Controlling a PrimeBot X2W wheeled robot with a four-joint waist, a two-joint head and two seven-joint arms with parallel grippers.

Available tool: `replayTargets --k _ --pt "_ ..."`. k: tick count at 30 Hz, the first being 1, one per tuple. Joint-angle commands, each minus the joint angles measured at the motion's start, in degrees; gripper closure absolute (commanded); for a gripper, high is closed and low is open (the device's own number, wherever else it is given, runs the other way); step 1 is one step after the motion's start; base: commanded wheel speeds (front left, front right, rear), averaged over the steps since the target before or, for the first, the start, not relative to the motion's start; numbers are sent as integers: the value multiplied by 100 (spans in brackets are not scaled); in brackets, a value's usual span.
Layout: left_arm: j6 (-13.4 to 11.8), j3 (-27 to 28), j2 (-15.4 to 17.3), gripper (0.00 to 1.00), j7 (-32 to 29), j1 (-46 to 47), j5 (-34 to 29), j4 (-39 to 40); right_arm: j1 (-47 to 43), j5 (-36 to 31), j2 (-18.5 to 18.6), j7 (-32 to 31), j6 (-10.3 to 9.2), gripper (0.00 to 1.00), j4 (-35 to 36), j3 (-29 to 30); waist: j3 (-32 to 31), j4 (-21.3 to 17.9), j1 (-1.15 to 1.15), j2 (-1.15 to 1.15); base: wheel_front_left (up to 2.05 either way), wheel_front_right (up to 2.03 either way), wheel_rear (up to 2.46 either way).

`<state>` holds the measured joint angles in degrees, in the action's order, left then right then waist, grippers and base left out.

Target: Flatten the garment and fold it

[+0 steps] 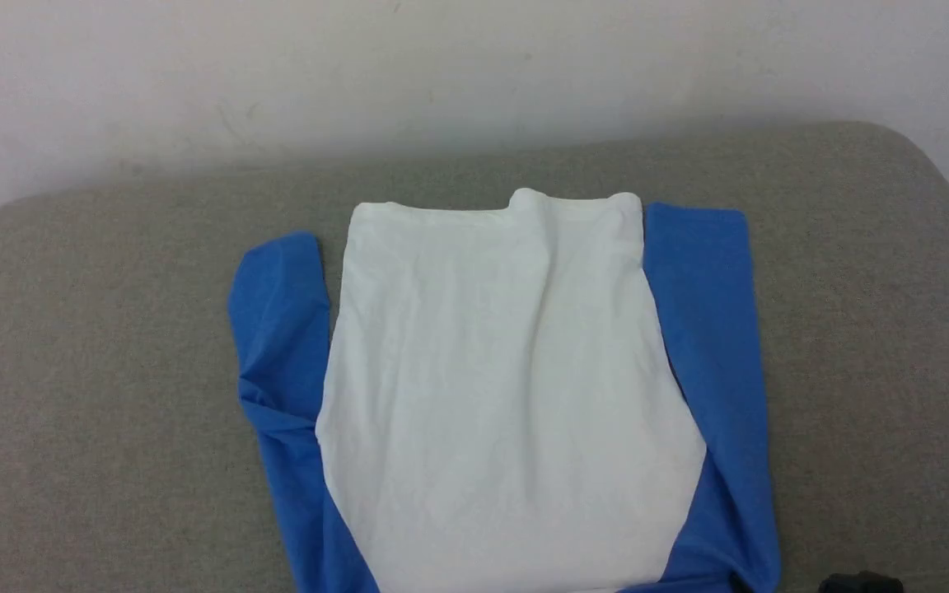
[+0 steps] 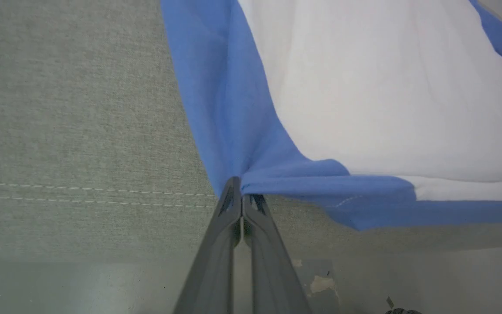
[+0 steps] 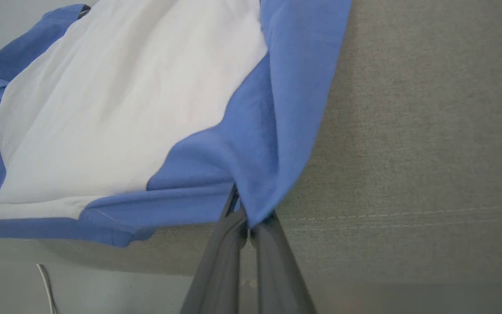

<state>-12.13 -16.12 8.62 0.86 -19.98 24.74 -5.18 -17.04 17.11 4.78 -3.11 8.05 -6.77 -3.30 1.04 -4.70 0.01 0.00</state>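
Note:
The garment (image 1: 507, 371) lies on the grey padded table (image 1: 95, 346), a white body panel facing up with royal-blue fabric down both sides. Its near edge runs off the bottom of the head view. In the left wrist view my left gripper (image 2: 241, 188) is shut on a blue corner of the garment (image 2: 233, 113) at the table's near edge. In the right wrist view my right gripper (image 3: 246, 213) is shut on the opposite blue corner of the garment (image 3: 277, 131), the cloth draping over its fingertips. The garment's near edge is lifted slightly between the two grips.
The table (image 2: 59, 109) has a stitched seam near its front edge, with floor beyond it (image 2: 103, 283). A pale wall (image 1: 441, 66) stands behind the table's far edge. A small dark object (image 1: 862, 583) shows at the head view's lower right. A thin white cable (image 3: 46, 283) lies on the floor.

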Motion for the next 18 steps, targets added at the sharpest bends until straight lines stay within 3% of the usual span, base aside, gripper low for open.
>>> replayTargets --k 1,2,3,4,10,18 --pt "28 45 -2 99 101 167 12 -127 117 -23 20 90 -56 60 -106 78 -24 32 -1 0 0 0 0" --pt "79 1 -37 64 133 237 19 -215 113 -5 1 131 -56 34 -179 84 -50 68 -1 0 0 0 0" --pt "126 -27 -60 38 184 301 23 -283 107 26 -21 193 -56 0 -212 79 -67 89 -1 0 0 0 0" --pt "153 -25 -91 0 235 349 52 -341 99 41 -41 275 -56 0 -217 74 -88 106 -1 0 0 0 0" --pt "244 37 -129 0 776 568 47 -303 31 300 -79 818 -56 0 160 143 -224 120 -1 0 0 0 0" --pt "381 457 91 0 1226 1197 63 314 346 -209 -132 1076 -56 0 996 557 -57 -3 -1 0 0 0 0"
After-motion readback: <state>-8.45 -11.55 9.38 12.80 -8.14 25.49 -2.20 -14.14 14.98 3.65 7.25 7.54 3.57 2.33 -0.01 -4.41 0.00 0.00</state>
